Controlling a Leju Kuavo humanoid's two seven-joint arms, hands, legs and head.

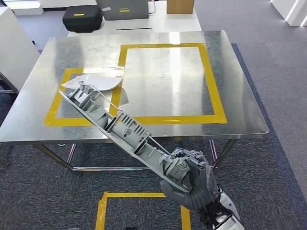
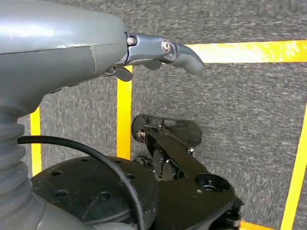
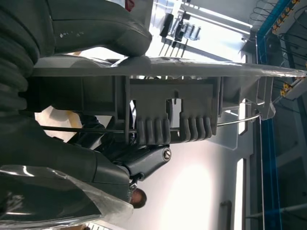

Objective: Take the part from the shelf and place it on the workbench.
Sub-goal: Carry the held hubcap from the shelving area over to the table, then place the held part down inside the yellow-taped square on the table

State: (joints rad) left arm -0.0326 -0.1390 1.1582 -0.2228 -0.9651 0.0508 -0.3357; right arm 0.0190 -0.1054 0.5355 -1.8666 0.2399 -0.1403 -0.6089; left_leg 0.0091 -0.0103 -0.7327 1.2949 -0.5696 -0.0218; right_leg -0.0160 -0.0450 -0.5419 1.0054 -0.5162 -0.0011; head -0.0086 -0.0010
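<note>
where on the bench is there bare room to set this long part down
The large yellow taped rectangle on the workbench borders bare steel, the widest free patch. The smaller taped box to its left is crowded: a white part lies at its far side and the grey part in the right hand hangs over it.

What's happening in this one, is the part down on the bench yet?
Not yet. The robot's right hand grips one end of a long grey plastic part, holding it tilted so its far end reaches over the steel workbench, above a white piece lying in the smaller yellow-taped box. The left hand holds nothing and hangs over the carpet.
</note>
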